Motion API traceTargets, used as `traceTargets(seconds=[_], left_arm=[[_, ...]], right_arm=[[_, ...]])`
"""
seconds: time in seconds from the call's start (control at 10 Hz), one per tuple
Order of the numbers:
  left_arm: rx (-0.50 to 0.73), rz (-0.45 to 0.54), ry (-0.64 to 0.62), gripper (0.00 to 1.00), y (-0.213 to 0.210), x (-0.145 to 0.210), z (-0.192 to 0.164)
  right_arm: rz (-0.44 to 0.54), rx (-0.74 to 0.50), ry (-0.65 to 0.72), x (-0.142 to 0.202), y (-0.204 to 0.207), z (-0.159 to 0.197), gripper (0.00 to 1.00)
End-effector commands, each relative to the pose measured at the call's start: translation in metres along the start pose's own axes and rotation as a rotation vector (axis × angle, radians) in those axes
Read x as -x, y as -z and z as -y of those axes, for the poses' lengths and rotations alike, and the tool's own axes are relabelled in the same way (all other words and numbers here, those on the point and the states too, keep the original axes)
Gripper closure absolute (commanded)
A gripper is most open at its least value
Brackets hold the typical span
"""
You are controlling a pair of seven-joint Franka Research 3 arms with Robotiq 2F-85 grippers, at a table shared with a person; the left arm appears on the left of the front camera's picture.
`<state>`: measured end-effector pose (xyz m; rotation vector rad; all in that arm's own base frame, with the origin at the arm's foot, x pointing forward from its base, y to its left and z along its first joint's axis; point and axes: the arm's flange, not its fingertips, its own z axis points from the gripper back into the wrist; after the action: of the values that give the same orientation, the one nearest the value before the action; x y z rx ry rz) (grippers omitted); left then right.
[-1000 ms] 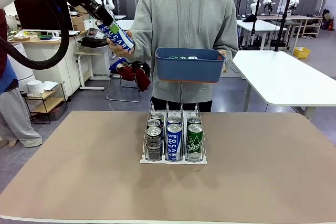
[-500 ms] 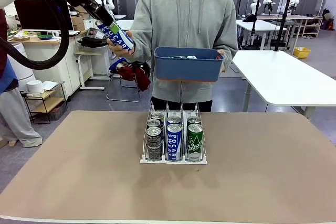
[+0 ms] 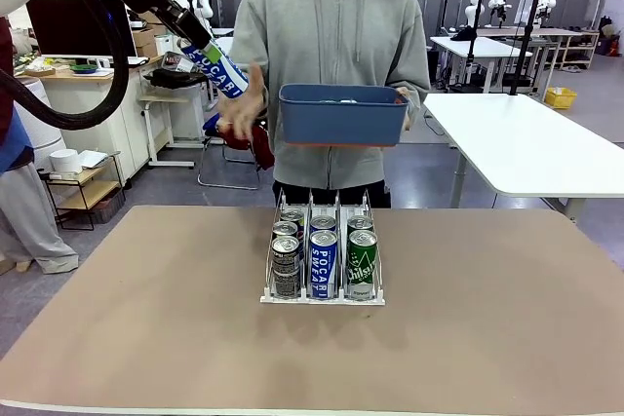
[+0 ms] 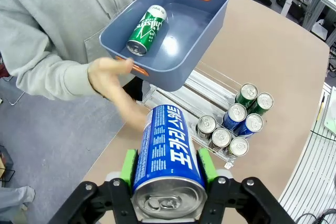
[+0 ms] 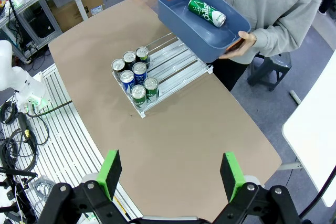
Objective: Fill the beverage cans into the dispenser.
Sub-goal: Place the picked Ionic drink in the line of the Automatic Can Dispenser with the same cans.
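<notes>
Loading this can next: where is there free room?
Free: the dispenser's rear lane stretches, behind seven cans bunched at its front lip; bare table left and right of it. Crowded: above the far edge, where the person's bin and hand hang.

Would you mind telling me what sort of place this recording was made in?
Probably a robotics laboratory or workshop: long white work tables, a dark flat computer monitor, and loose black cables on a ribbed metal base.
</notes>
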<state>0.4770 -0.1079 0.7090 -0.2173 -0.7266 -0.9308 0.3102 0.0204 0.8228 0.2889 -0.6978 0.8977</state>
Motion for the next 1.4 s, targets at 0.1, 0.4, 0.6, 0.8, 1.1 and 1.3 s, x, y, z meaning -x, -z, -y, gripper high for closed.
traceTargets(seconds=[0.1,0.4,0.6,0.8,1.1,1.3], left_arm=[[-0.001,0.008,0.002,1.0,-0.003,0.0004,-0.0011],[-0.001,0.008,0.002,1.0,-0.003,0.0004,-0.0011],[-0.001,0.008,0.002,1.0,-0.003,0.0004,-0.0011],[-0.001,0.008,0.002,1.0,-0.003,0.0004,-0.0011],[-0.001,0.008,0.002,1.0,-0.003,0.0004,-0.0011],[0.0,-0.001,0.0,0.43,0.0004,0.0001,-0.0001]], right_arm=[[0.021,-0.013,0.0,0.0026,0.0031,-0.0028,0.0],[0.021,-0.013,0.0,0.0026,0.0031,-0.0028,0.0],[0.021,-0.013,0.0,0.0026,0.0031,-0.0028,0.0],[0.021,-0.013,0.0,0.0026,0.0031,-0.0028,0.0],[0.021,-0.013,0.0,0.0026,0.0031,-0.0028,0.0],[0.021,-0.013,0.0,0.0026,0.0031,-0.0028,0.0]])
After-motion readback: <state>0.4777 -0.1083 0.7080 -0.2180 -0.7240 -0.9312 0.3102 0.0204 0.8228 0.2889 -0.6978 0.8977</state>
